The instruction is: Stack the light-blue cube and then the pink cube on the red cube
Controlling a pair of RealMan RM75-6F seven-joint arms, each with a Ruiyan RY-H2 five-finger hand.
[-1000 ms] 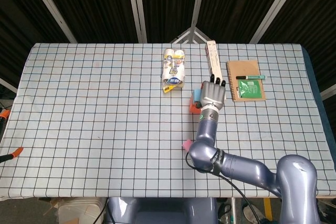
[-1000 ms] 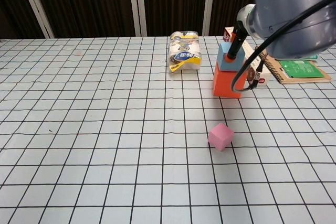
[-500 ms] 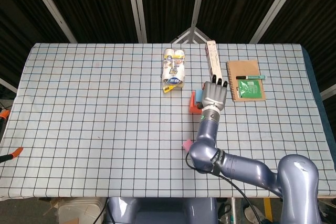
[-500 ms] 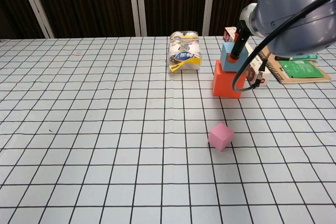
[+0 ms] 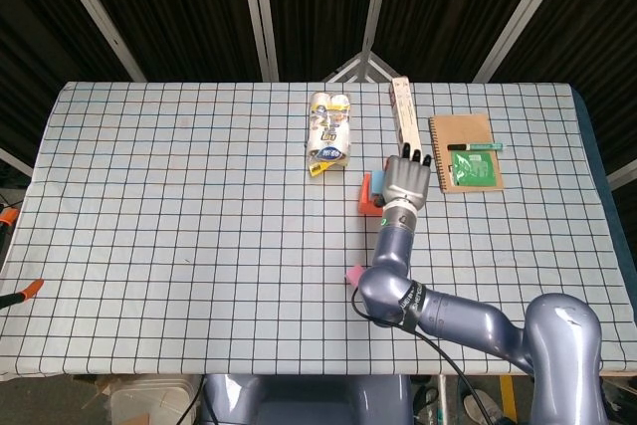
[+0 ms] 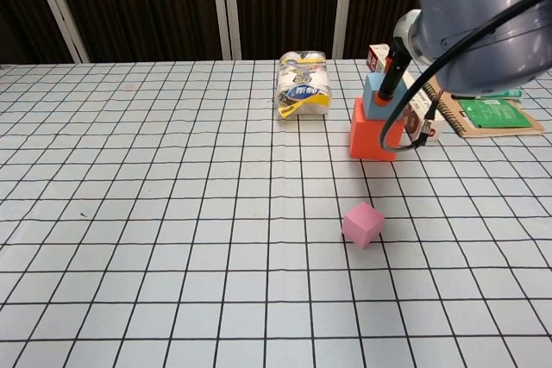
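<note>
White grid-checked tablecloth (image 5: 179,206) under dark slatted walls, wide bare stretch at left, wrapped pack (image 5: 329,132) mid-back, pink cube (image 6: 362,224) alone near front, light-blue cube (image 6: 376,96) atop red cube (image 6: 371,134), right hand (image 5: 404,179) above them, grasp cannot be told, notebook (image 5: 466,151) right.
</note>
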